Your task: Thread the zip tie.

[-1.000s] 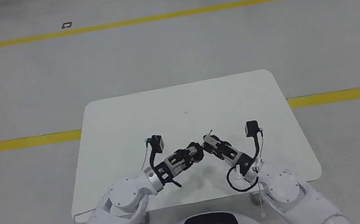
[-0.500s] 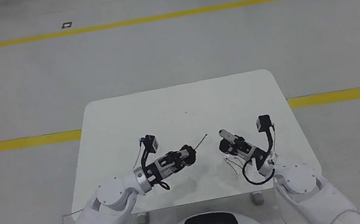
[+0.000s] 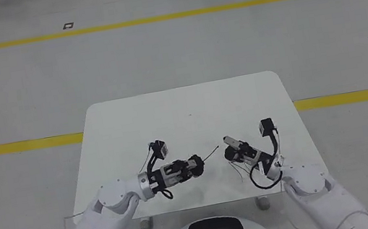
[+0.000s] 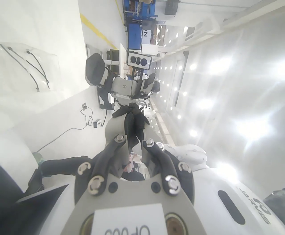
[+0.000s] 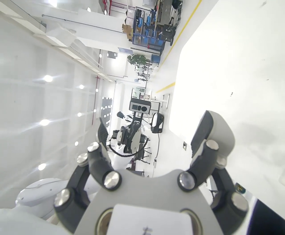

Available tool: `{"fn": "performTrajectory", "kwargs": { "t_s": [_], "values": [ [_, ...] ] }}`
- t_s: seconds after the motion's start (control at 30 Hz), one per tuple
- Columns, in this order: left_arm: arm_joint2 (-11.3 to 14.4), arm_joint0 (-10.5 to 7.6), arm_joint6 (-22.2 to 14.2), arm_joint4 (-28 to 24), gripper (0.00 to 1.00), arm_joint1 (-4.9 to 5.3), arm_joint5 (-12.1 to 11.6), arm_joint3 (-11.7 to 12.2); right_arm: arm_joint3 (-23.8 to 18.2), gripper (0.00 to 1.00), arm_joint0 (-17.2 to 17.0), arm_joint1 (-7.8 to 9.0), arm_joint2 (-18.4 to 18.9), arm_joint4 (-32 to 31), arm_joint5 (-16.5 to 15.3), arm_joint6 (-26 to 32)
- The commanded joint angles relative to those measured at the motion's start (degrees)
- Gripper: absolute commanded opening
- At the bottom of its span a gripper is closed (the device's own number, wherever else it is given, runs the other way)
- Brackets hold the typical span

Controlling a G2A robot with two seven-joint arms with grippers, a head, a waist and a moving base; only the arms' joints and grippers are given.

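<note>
Since a second ago the two tools have drawn apart above the tabletop [image 3: 168, 110]. The left tool [image 3: 197, 163] stays clamped on the black zip tie [image 3: 210, 155], whose tail points toward the right tool [image 3: 227, 143], spread wide and empty.

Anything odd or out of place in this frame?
Nothing stands out. The left gripper is shut on the zip tie, whose free end points toward the open, empty right gripper. Both are apart above the table.
</note>
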Motion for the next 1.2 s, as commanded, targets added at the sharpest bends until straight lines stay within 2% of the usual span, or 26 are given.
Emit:
{"fn": "performTrajectory", "kwargs": {
  "t_s": [0.0, 0.1, 0.2, 0.37, 0.63, 0.7, 0.73, 0.83, 1.03, 1.17],
  "values": [
    [-0.7, -0.52, -6.4, -1.3, 0.0, 0.45, 0.2, 1.3, 2.9, 1.0, 0.9, 0.45, 1.8, 6.8, -0.1, 9.2],
    [-1.4, -0.93, -11.1, -0.9, 0.0, 0.99, -0.3, 2.5, 6.5, 1.0, 2.5, 1.01, 3.7, 11.5, 0.1, 18.0],
    [-1.7, -1.07, -14.4, -1.1, 0.0, 1.39, -0.6, 3.2, 10.0, 1.0, 4.6, 1.39, 3.8, 14.3, 1.2, 26.8],
    [-0.5, -1.87, -16.5, 0.6, 0.0, 1.73, 0.3, 3.5, 15.8, 1.0, 8.6, 1.48, 1.6, 16.5, 2.3, 38.1],
    [-0.2, -2.02, -16.8, 0.9, 0.0, 1.73, 0.0, 3.3, 15.8, 1.0, 8.6, 1.48, 1.6, 16.5, 2.3, 38.1],
    [0.6, -2.12, -15.0, 2.7, 0.0, 1.74, 0.4, 2.9, 15.7, 1.0, 8.5, 1.35, 0.9, 17.8, 3.1, 38.6],
    [1.0, -2.08, -14.8, 2.0, 0.0, 1.68, 0.6, 2.6, 16.1, 1.0, 8.9, 1.35, 0.6, 18.4, 3.5, 40.2],
    [2.0, -3.03, -13.8, 2.9, 0.0, 1.63, 1.0, 2.1, 18.5, 1.0, 10.4, 1.48, -0.2, 18.7, 3.4, 45.2],
    [5.7, -5.82, -11.7, 3.1, 0.0, 0.91, 1.4, 2.4, 19.2, 1.0, 11.8, 2.06, -3.4, 19.2, 2.5, 45.6],
    [7.7, -6.91, -10.8, 3.2, 0.0, 0.48, 0.7, 2.7, 19.2, 1.0, 11.8, 2.06, -3.4, 19.2, 2.5, 45.6]
  ]
}}
